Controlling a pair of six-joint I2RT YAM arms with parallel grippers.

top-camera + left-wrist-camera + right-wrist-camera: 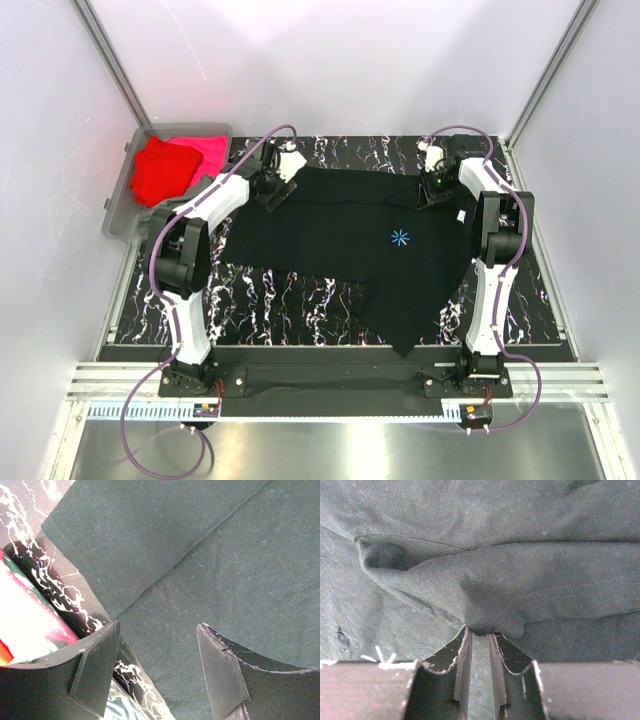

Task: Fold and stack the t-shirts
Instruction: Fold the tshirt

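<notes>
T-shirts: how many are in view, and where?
3. The black t-shirt lies spread on the mat; the red t-shirt and pink t-shirt sit in the grey bin, far left. Others may be hidden beneath them.

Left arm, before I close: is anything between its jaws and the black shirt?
Nothing visible does. The left jaws stand open right over the black t-shirt, near the bottom hem, and nothing lies on the cloth below them. The bin sits off to the side, beyond the shirt's edge and out of the path.
</notes>
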